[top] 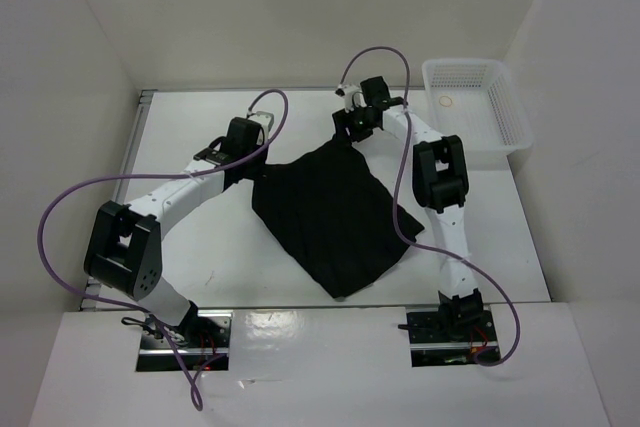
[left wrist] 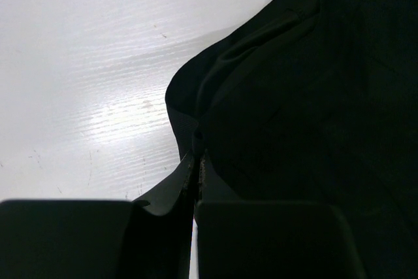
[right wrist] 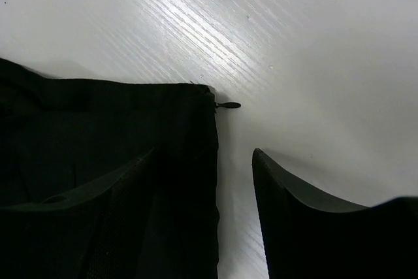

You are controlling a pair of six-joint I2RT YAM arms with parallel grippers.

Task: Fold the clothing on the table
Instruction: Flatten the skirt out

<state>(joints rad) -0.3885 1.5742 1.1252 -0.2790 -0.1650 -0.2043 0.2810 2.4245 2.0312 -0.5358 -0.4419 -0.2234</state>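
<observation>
While white walls (top: 300,7) enclose it, the table (top: 225,272) holds the clothing (top: 330,217).

- We can read no text, label, brand or number in any view.
- One small round mark (top: 445,102) inside the white basket (top: 510,112) is too small for us to read.

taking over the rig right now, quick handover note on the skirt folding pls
Left gripper: shut, pinching the far-left corner of the skirt.
Right gripper: open, straddling the skirt's far corner by the zip pull, one finger over fabric, the other over bare table; nothing gripped yet.
Skirt: lying mostly flat mid-table between the arms. The basket sits far right, apart from it.
Done: left grip taken; no clear fold shows.
Left: close the right gripper on its corner, then make the folds.
</observation>
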